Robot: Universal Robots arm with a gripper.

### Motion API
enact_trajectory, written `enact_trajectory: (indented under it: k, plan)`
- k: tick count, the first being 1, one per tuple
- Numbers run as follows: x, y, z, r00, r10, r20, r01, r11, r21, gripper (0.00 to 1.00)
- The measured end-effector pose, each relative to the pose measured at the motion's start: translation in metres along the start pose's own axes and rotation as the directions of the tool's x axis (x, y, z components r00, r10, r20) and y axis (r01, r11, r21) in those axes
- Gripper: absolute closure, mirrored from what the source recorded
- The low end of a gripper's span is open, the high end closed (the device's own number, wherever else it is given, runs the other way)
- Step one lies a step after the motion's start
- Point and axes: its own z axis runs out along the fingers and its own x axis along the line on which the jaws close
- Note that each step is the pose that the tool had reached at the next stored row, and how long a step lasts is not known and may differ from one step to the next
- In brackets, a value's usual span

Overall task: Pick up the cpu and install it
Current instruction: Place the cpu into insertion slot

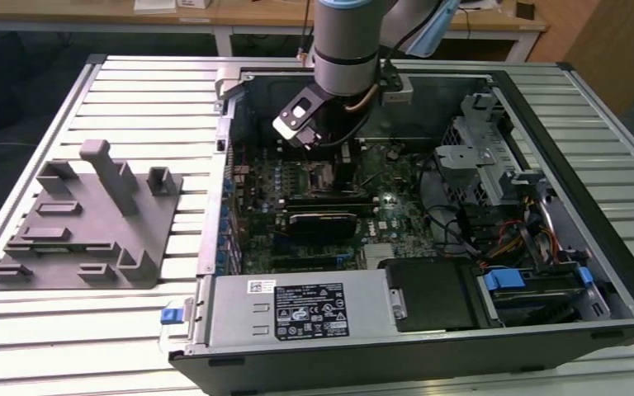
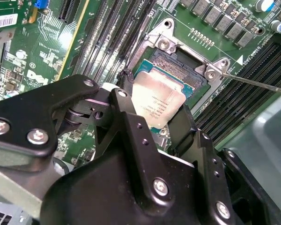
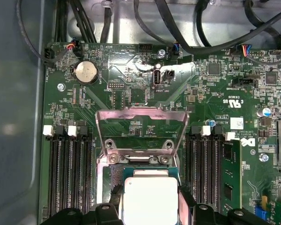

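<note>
In the exterior view the gripper (image 1: 317, 139) hangs inside the open computer case (image 1: 428, 363), directly above the socket (image 1: 323, 175) on the motherboard. In the second wrist view its black fingers (image 2: 123, 96) are clamped on two opposite edges of the cpu (image 2: 157, 101), which sits silver top up over the open socket. In the first wrist view the cpu is just beside the hinge of the socket's raised load plate (image 3: 140, 126).

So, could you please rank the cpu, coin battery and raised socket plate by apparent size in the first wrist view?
1. raised socket plate
2. cpu, partly cut off, so unsure against the plate
3. coin battery
</note>
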Motion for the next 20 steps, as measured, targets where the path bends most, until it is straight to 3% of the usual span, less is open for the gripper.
enact_trajectory:
  k: [20]
  plan:
    - [0.0048, -0.003, 0.0072, 1.0, 0.0, -0.0002, 0.0, 1.0, 0.0014, 0.45]
